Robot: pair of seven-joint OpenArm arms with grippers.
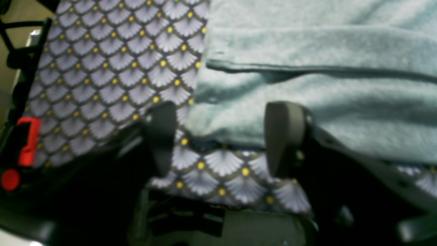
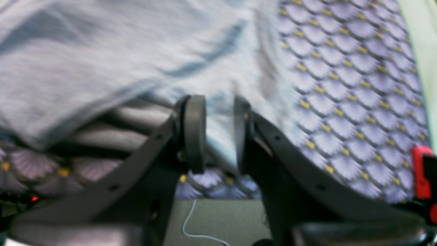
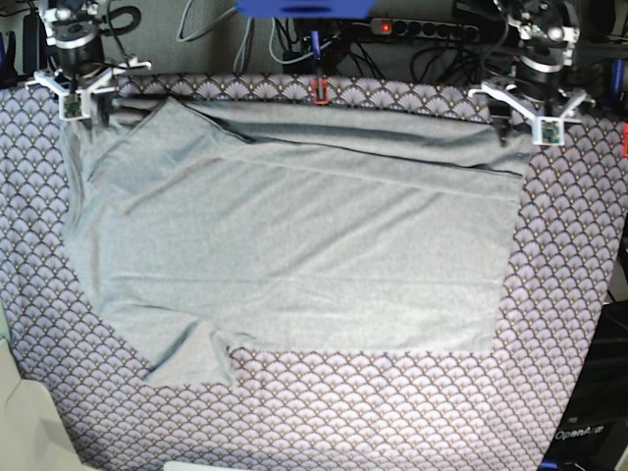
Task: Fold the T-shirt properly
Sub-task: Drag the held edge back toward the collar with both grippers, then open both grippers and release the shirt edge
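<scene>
The light grey T-shirt lies spread on the patterned tablecloth, its far edge folded over into a band. In the base view my left gripper hangs over the shirt's far right corner. The left wrist view shows my left gripper open, the T-shirt corner lying flat just beyond its fingers, nothing between them. My right gripper is at the far left corner. In the right wrist view my right gripper is partly open and empty.
A red clamp sits at the table's far edge, with a power strip and cables behind it. The tablecloth ends close under both wrists, floor below. A red part shows at the right wrist view's edge.
</scene>
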